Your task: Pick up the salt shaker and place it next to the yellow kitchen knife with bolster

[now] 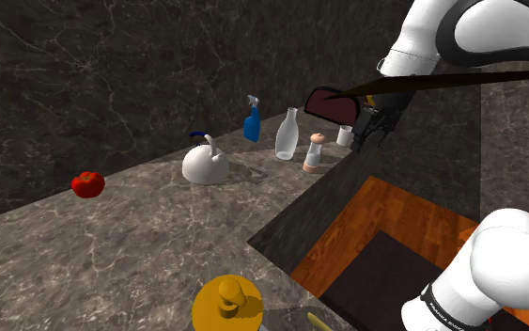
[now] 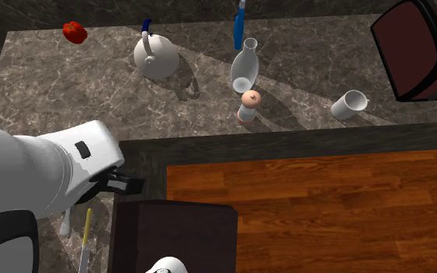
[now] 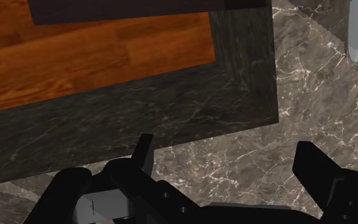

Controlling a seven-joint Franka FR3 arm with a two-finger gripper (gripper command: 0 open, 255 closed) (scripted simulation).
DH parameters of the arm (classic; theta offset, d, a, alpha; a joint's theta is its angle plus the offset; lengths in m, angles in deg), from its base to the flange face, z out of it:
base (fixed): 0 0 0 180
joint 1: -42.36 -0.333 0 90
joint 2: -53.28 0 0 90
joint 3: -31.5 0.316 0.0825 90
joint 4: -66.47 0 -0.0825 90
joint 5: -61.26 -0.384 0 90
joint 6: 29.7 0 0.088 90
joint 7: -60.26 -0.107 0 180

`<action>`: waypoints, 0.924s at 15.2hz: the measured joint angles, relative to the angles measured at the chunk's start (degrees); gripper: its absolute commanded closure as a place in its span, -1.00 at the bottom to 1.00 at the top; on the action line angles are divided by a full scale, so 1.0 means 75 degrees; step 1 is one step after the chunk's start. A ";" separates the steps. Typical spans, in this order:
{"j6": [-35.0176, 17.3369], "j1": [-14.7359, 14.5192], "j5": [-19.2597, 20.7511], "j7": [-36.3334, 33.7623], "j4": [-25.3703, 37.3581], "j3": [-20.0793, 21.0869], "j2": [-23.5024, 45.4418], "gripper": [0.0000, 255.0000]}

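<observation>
Because the bottle stands just beside the shaker, the gripper, fingers apart and empty, might topple it while approaching.

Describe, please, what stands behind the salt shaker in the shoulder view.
A clear bottle stands behind the salt shaker, toward the dark wall. The shaker hides the counter directly behind its base.

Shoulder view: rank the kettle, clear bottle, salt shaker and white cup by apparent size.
1. white kettle, largest, though it stands a bit nearer the camera than the rest
2. clear bottle, taller but slimmer
3. salt shaker
4. white cup, plainly smallest
</observation>
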 measured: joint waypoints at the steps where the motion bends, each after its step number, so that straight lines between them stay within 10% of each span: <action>1: 0.0000 0.0000 0.0000 0.0000 0.0000 0.0000 0.0000 -1.00; 14: -0.1458 0.0519 0.0365 0.1482 0.0971 -0.1316 0.2632 -1.00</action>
